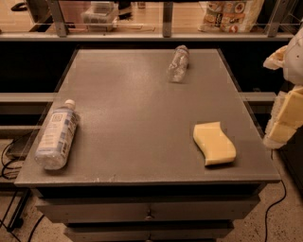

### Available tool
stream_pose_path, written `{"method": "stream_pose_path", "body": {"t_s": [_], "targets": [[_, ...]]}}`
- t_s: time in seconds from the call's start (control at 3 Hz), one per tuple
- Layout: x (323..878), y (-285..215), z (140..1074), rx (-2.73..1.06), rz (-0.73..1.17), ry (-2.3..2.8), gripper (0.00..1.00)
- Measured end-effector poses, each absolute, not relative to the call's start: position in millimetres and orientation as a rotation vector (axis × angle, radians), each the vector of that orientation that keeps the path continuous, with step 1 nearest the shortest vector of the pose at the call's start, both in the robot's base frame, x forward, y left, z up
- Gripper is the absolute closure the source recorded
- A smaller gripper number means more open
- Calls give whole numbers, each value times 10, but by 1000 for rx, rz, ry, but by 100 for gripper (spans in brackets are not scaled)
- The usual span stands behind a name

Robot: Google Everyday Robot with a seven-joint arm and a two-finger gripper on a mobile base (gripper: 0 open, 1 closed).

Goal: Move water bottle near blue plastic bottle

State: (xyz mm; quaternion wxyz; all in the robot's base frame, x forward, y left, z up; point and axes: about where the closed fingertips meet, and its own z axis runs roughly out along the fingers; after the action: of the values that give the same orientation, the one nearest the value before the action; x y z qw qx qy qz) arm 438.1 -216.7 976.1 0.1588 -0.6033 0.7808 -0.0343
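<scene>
The water bottle (178, 64), small, clear and wrinkly, lies on its side at the far middle-right of the grey table (128, 123). The blue plastic bottle (57, 134), with a white cap and a white-and-blue label, lies on its side near the table's front left corner. The two bottles are far apart. My gripper (283, 124) shows as pale parts at the right edge of the view, beyond the table's right side, away from both bottles and holding nothing that I can see.
A yellow sponge (214, 143) lies on the table's right front part. A shelf rail with bags and a container (100, 14) runs behind the table. Drawers (149, 212) sit under the tabletop. Cables (9, 156) lie on the floor at left.
</scene>
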Motion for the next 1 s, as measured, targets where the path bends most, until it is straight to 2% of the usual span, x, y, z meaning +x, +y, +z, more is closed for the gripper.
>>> {"method": "stream_pose_path", "body": {"t_s": [0.67, 1.0], "targets": [[4421, -2180, 9770, -1673, -89, 2243, 0], [4564, -2246, 9785, -1527, -41, 2261, 0]]}}
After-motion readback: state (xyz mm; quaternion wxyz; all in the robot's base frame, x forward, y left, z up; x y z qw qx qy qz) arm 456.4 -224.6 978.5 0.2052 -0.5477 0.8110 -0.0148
